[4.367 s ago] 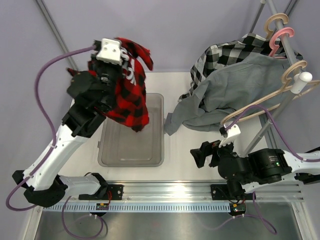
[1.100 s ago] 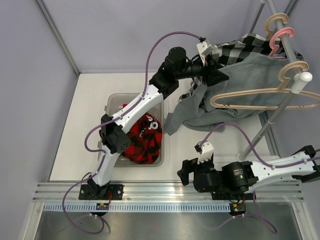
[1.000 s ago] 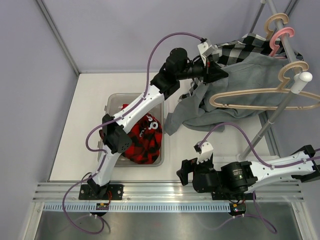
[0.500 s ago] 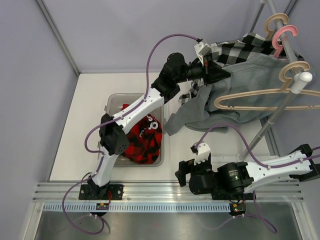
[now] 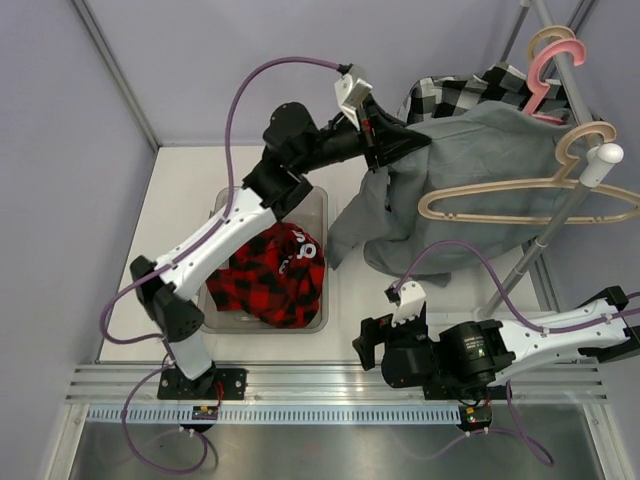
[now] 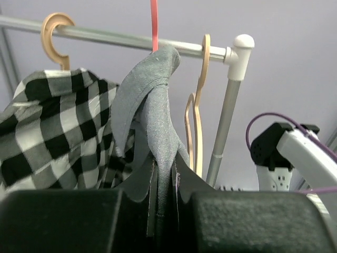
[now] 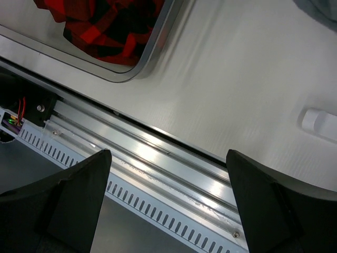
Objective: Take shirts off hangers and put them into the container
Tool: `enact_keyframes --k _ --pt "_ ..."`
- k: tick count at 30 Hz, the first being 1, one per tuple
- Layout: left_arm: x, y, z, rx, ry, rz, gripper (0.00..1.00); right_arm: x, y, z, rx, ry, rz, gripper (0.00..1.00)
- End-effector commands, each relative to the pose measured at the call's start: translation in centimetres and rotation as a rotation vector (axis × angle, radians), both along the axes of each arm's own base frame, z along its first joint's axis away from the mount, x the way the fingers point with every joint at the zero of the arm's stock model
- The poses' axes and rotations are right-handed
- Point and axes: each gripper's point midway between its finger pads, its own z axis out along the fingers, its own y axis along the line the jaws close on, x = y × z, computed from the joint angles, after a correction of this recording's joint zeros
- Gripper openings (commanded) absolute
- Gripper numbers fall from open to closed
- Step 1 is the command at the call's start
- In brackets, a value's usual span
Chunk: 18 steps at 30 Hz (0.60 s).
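Left claw (image 5: 385,146) grips grey shirt (image 5: 470,170), far right; right claw (image 7: 168,176) open. Plaid shirt (image 5: 262,290) in bin (image 5: 318,200); its white lettering (image 5: 291,262) illegible.

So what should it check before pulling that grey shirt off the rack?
1. Grip: ok, left gripper shut on grey shirt, cloth pinched between its fingers.
2. Only one shirt gripped: ok, checked shirt hangs beside.
3. Shirt free of the rail: not ok, its top hangs there.
4. Snagging: cannot tell, empty tan hanger lies across the grey shirt seen from above.
5. Room in container: ok, plaid shirt fills only part.
6. Other arm clear: ok, right gripper open, far from the rail.
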Motion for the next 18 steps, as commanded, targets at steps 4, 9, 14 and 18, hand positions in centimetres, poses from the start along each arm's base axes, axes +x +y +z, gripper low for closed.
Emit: enact_keyframes --k 4,9,14,18 --pt "-1.4 6.0 0.9 0.082 -0.084 0.214 0.00 1.3 -1.0 3.2 0.008 -0.076 -0.036 0.99" --pt "-1.3 12.9 -2.0 0.216 0.019 0.489 0.00 1.7 -1.2 5.2 0.019 -0.110 -0.024 1.00" --pt "-2.6 20.2 -5.5 0.331 0.184 0.718 0.00 1.0 2.2 10.7 0.104 -0.177 0.096 0.99" --pt "-6.3 23.5 -6.7 0.302 0.214 0.702 0.00 2.4 3.6 17.2 0.066 -0.351 0.115 1.00"
